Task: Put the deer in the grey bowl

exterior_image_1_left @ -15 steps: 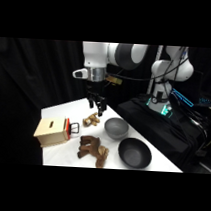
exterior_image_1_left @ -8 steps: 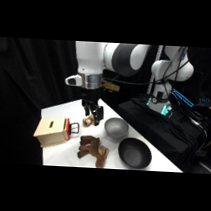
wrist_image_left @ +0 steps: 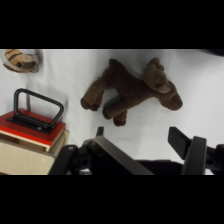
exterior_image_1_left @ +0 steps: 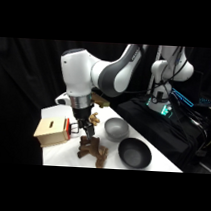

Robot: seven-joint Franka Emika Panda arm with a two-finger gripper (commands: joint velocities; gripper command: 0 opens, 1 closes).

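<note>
White table (wrist_image_left: 70, 75); tool (wrist_image_left: 142, 137) apparently open, empty, above deer (wrist_image_left: 131, 91).

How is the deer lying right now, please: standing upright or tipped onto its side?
On its side. In the wrist view the deer lies flat on the white table, legs stretched sideways; the open gripper has not touched it.

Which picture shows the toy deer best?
The wrist view: the deer lies whole and uncovered on the white table. In the side view the deer is small, and the gripper hides its upper part.
</note>
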